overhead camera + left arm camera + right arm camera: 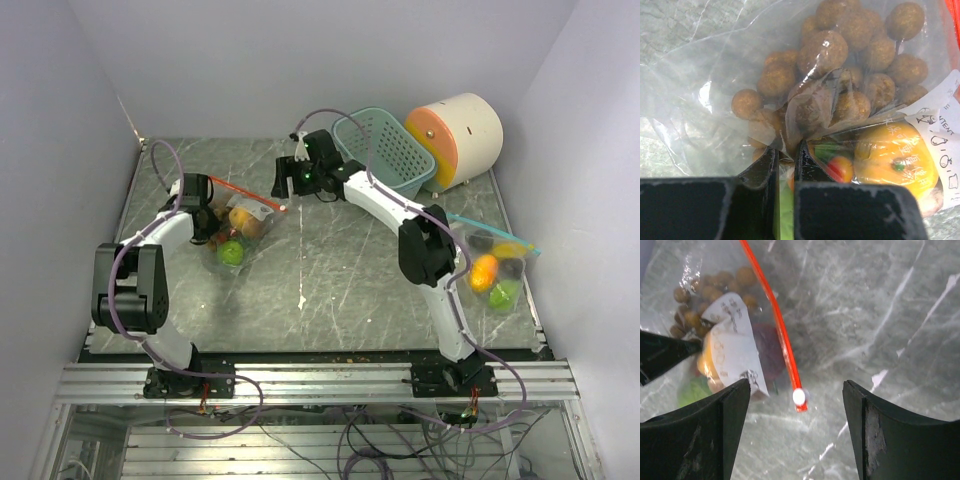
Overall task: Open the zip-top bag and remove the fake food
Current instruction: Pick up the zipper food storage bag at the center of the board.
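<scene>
Bare tabletop (330, 280) is lying open between the two arms, from the near edge up to the middle. On the left, the zip-top bag (238, 232) is covering the ground, and the left gripper (787, 149) is crowding its left side, jaws pinching the film. The right gripper (796, 384) is hanging over the end of the red zipper (779, 325), jaws wide. A teal basket (385, 150) and a cream cylinder (455, 140) are blocking the far right corner. A second bag (495, 272) is filling the right edge.

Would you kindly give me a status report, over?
Left end effector shut on zip-top bag. Right end effector open over its red zip. Fake food inside; nothing in the way.
</scene>
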Controlling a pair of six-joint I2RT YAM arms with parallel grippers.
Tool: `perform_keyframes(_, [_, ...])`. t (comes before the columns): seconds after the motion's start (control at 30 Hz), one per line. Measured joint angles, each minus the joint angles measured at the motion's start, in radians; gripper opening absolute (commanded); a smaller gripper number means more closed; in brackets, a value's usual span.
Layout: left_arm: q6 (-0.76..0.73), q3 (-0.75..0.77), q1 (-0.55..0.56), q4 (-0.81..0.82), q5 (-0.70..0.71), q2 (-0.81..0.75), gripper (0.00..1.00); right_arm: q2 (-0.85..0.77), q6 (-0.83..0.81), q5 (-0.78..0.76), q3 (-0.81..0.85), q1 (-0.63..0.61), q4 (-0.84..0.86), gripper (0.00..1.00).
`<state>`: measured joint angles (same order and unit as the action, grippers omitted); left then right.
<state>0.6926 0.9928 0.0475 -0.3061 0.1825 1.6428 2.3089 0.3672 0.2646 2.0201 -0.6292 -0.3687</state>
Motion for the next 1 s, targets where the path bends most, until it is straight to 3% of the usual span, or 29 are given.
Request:
perform_keyframes(0.23, [-0.013, -0.011, 0.0, -0.019, 0.0, -0.022, 0.12, 0.092, 0.056, 0.087, 0.057, 0.004, 0.018, 0.6])
perform_keyframes(0.43, [-0.023, -0.031, 0.0, -0.045, 0.0, -0.06, 0.13, 0.095, 0.09, 0.136, -0.033, -0.001, 0.035, 0.23])
perform_keyframes(0.6, [-0.028, -0.041, 0.0, -0.069, 0.0, -0.095, 0.14, 0.08, 0.096, 0.148, -0.076, -0.007, 0.05, 0.02])
perform_keyframes(0.87, [-0.035, -0.043, 0.0, -0.101, -0.01, -0.147, 0.19, 0.003, 0.101, 0.136, -0.115, -0.008, 0.062, 0.0])
perform_keyframes(1.0, [-0.03, -0.039, 0.0, -0.128, -0.034, -0.184, 0.33, -0.043, 0.096, 0.116, -0.099, -0.008, 0.055, 0.0])
